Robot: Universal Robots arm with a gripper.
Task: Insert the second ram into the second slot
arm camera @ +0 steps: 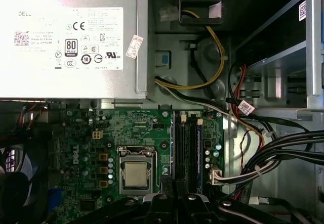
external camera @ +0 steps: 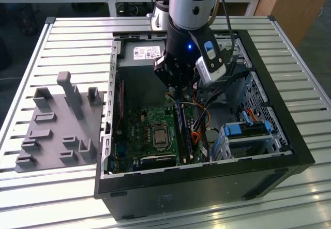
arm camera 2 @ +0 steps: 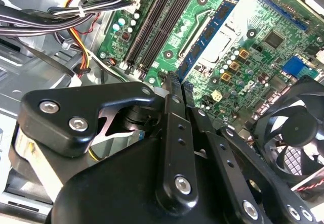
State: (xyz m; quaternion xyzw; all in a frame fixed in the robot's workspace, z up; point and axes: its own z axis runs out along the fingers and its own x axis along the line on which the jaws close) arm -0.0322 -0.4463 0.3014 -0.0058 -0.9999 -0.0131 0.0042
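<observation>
- The second ram (arm camera 2: 208, 31), as far as can be told, is the thin blue stick carrying a row of dark chips. It is held by its end in the gripper, above the motherboard (arm camera 2: 263, 57).
- It is in no slot and crosses in front of the single CPU socket (arm camera: 134, 174) in the second wrist view, with its chip face turned sideways, not up.
- Its long axis lies parallel to the black memory slots (arm camera 2: 154, 24). In the exterior view it runs from under the gripper toward the near wall of the computer case (external camera: 207, 187).
- One such stick is plain in the second wrist view, with two empty black slots countable beside it.
- In the first wrist view two thin blue lines edge the slot bank; I cannot tell whether the outer one is another stick.
- The one gripper (arm camera 2: 176, 80) hangs over the end of the slots, its two jaws closed on the end of the blue stick.
- Also present: one power supply (arm camera: 71, 42), one fan (arm camera 2: 291, 128), and one grey fixture (external camera: 57, 125) on the slatted table (external camera: 289, 48).
</observation>
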